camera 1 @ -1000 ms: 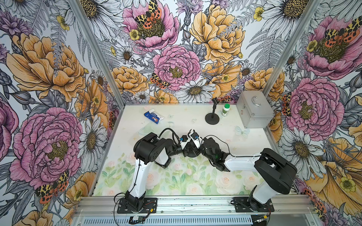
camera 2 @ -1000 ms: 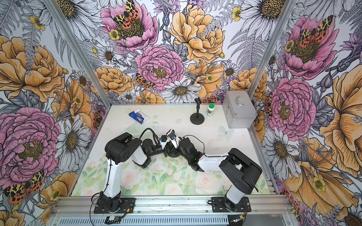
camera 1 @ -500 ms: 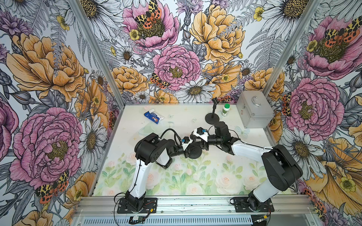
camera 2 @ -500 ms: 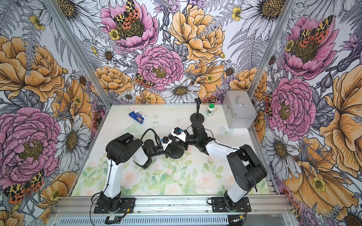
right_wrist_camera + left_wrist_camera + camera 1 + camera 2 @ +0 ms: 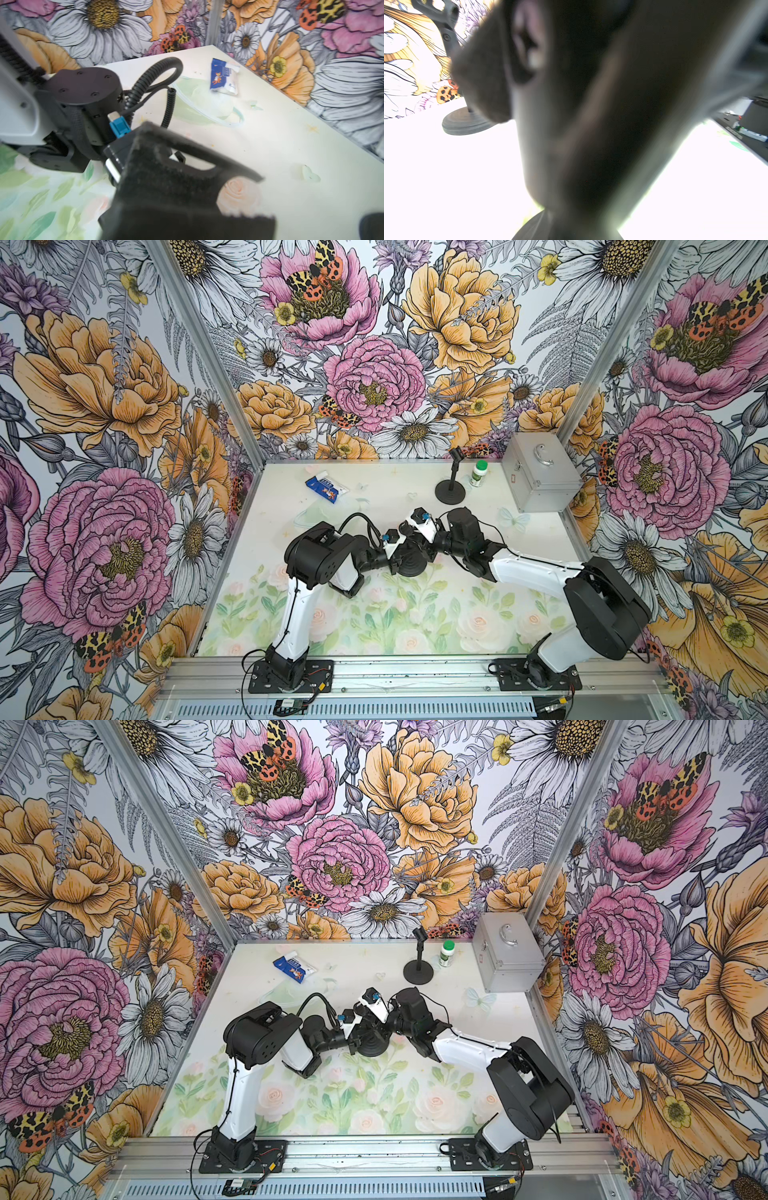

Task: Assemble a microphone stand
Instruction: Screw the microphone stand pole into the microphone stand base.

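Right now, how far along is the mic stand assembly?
Done: one complete stand, with base, pole and clip, is upright at the back beside the green-capped bottle. In hand: the left pincer and right pincer meet over a second round base mid-table. The left is shut, but what it grips is hidden, and the right's state is unclear. Left: whether a pole sits in that base can't be seen.

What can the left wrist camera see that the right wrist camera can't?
Only the left wrist view shows the upright microphone stand, from its round foot up to its clip, by the wall. Only the right wrist view shows the blue-and-white packet and the left arm's coiled cable. Both show the flowery wall and the pale table.
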`<state>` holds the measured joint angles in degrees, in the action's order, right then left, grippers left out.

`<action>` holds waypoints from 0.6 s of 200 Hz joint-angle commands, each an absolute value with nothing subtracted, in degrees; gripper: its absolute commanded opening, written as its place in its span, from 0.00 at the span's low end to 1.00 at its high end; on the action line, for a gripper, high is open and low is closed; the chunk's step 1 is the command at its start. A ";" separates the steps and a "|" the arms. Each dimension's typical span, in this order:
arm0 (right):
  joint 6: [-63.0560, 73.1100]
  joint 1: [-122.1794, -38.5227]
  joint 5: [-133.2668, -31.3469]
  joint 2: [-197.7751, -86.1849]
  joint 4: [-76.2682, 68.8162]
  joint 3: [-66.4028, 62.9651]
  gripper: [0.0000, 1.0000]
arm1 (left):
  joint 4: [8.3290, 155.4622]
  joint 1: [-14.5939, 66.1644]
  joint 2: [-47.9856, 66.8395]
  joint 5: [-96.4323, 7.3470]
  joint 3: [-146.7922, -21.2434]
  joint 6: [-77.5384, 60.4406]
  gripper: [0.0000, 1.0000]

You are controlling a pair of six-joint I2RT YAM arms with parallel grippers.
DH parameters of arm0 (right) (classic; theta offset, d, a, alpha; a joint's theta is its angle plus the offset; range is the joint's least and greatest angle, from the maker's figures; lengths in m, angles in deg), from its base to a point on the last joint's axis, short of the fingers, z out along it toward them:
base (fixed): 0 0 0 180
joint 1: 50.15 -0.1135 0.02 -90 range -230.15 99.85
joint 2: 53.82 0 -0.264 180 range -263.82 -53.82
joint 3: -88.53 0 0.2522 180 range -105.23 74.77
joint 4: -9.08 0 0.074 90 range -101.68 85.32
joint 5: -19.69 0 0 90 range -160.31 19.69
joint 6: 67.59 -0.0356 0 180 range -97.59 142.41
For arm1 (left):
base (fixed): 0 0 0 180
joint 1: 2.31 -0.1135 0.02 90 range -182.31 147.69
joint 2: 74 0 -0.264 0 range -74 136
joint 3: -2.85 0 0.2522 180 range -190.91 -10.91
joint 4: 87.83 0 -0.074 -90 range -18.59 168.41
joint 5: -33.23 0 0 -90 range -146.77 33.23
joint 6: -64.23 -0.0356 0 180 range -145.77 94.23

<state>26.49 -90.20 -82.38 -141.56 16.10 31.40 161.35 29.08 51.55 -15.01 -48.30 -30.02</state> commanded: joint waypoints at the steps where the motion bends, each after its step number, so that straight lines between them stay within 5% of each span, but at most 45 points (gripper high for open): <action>1: 16.99 -98.27 -45.83 -145.16 20.83 35.51 0.00 | 159.28 31.17 52.56 -14.46 -48.00 -32.53 0.18; 19: 17.76 -101.18 -47.30 -147.13 21.17 34.63 0.00 | 159.32 31.35 52.42 -14.69 -47.77 -32.86 0.18; 30: 21.20 -100.96 -53.23 -147.37 21.77 34.45 0.22 | 159.34 31.39 52.48 -14.68 -47.74 -32.80 0.18; 57: 31.46 -94.24 -79.65 -144.03 22.18 36.25 0.50 | 159.33 31.36 52.46 -14.67 -47.82 -32.80 0.18; 81: 51.06 -83.97 -114.97 -143.37 -6.87 27.45 0.54 | 159.27 31.34 52.47 -14.49 -47.81 -32.83 0.18; 120: 61.10 -76.38 -126.31 -145.79 -17.59 21.88 0.55 | 159.27 31.34 52.45 -14.41 -47.83 -32.81 0.18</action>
<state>49.90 -78.29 -109.81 -144.20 -3.68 23.94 161.63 29.74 51.55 -16.19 -48.21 -30.89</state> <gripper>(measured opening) 0.542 0.186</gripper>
